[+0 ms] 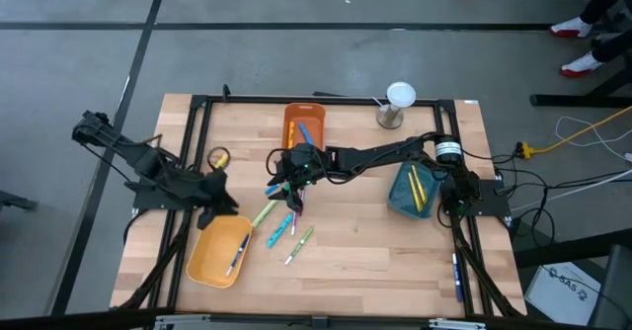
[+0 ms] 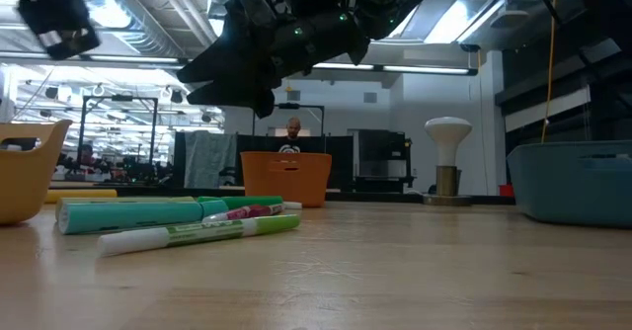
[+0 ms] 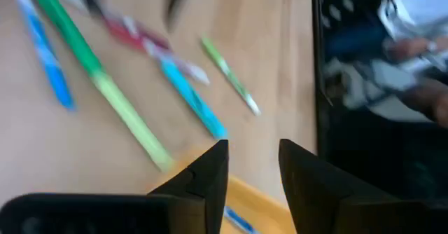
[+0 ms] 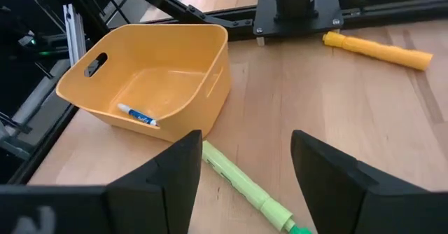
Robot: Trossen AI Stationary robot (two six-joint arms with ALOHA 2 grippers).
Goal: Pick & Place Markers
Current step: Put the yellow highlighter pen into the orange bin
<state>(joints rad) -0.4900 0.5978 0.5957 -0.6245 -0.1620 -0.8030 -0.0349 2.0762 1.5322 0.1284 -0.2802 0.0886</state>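
I'm looking at the markers (image 1: 284, 226) lying loose mid-worktop (image 1: 375, 241), between the yellow bin (image 1: 219, 251) and the teal bin (image 1: 413, 192); one blue marker (image 4: 137, 114) is already lying in the yellow bin. They're looking light, stiff and smooth-barrelled, so I'm judging a mid-barrel pinch across the round body is safest against rolling. My right gripper (image 4: 241, 174) is hanging wide over a green marker (image 4: 245, 188), holding nothing. My left gripper (image 3: 252, 167) is hovering by the yellow bin, fingers partly apart, empty.
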